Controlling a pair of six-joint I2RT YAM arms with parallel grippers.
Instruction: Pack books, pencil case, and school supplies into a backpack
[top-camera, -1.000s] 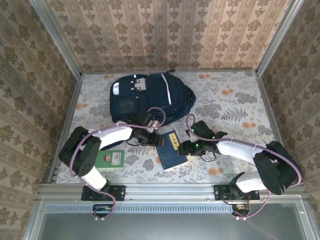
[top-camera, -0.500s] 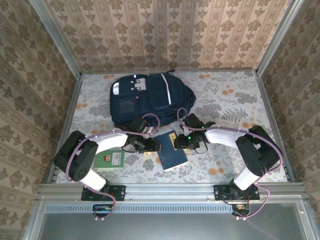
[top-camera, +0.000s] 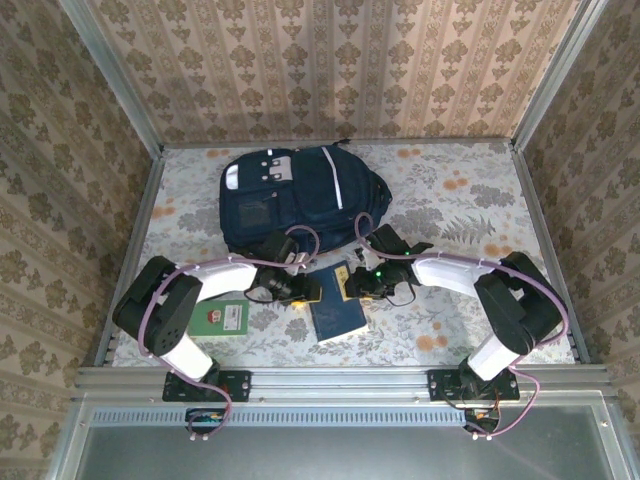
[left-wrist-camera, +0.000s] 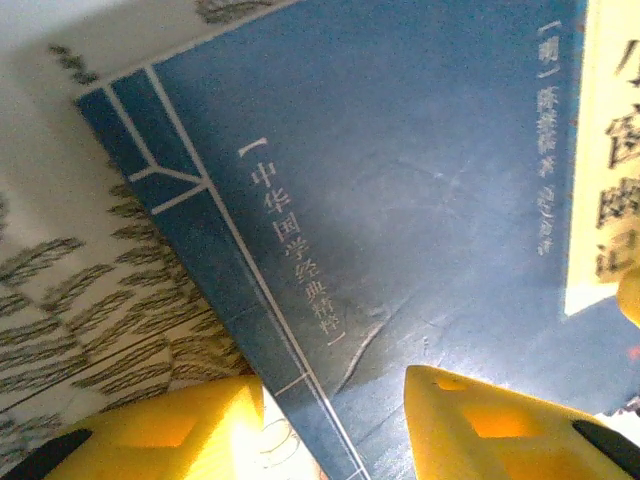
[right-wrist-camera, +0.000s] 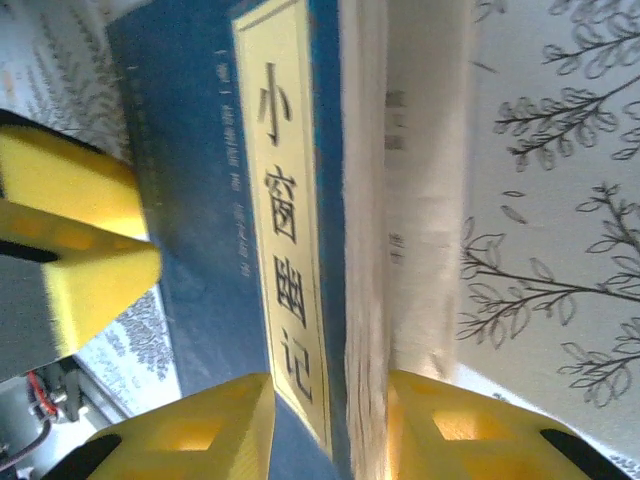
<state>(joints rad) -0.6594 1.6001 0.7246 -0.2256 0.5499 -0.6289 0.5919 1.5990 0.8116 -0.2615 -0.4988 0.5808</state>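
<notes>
Fingers first. On the right gripper (right-wrist-camera: 330, 405), set on both sides of the long edge of the navy book (top-camera: 335, 312) — one yellow finger (right-wrist-camera: 200, 435) by the cream label (right-wrist-camera: 285, 230), the other by the pale page side. Cannot tell how tight that pinch is yet. On the left gripper (left-wrist-camera: 330, 400), spread apart, one over the blue cover and one over the table (left-wrist-camera: 60, 300), with the far edge of the same book in the gap. Nothing pinched there, as far as can be seen.

Now the book itself. Flat on the table, just in front of the backpack (top-camera: 295, 195), right between both grippers. Small green-and-white book (top-camera: 222, 318) off to the left, well apart.

How to do this bit well, at a guess:

Slide the fingers further in over the cover before squeezing, not just onto the rim. Squeeze gently, enough to hold but not enough to bend thin pages. Grip both edges at the same height. Lift slowly and keep it level. Move both arms together — same speed, same way — to avoid twisting or dropping. Go up and over toward the backpack, not dragging along the table. Cannot tell from above whether the bag is open, so check that before bringing the book in.
</notes>
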